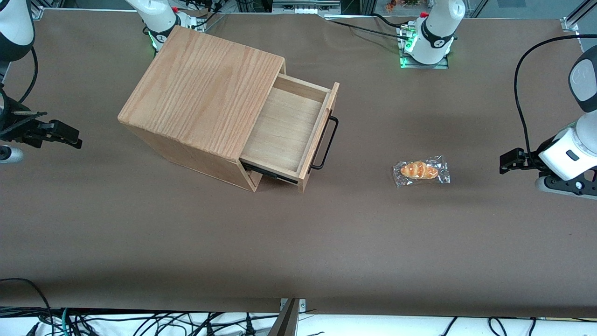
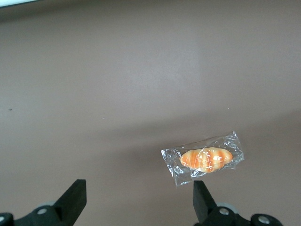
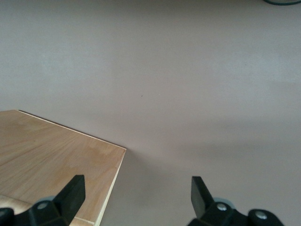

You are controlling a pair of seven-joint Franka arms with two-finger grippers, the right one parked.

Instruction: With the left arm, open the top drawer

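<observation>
1. The oak-grain wooden box cabinet point(image 1: 200, 98) stands on the brown table point(image 1: 298, 242), toward the parked arm's end, turned at an angle to the table's edges.

2. The shallow light-wood top drawer point(image 1: 287, 128) stands pulled out of the cabinet for much of its depth; its bare floor is exposed. On this evidence the task appears largely done.

3. The long thin black bar handle point(image 1: 326, 142) sits on the drawer's front panel. Its long axis runs along the panel, from farther from the front camera to nearer it. The panel faces the working arm's end of the table.

4. A clear-wrapped orange bread roll point(image 1: 421, 171) point(image 2: 206, 159) lies on the table between drawer and arm, well apart from both.

5. The black two-finger gripper point(image 1: 510, 161) point(image 2: 138, 200) of the large white left arm point(image 1: 571, 154) hangs at the working arm's end, well apart from the handle. Fingers are spread and hold nothing.

6. Judgement: any further pull would draw along the line from cabinet toward this gripper, square to the bar.
</observation>
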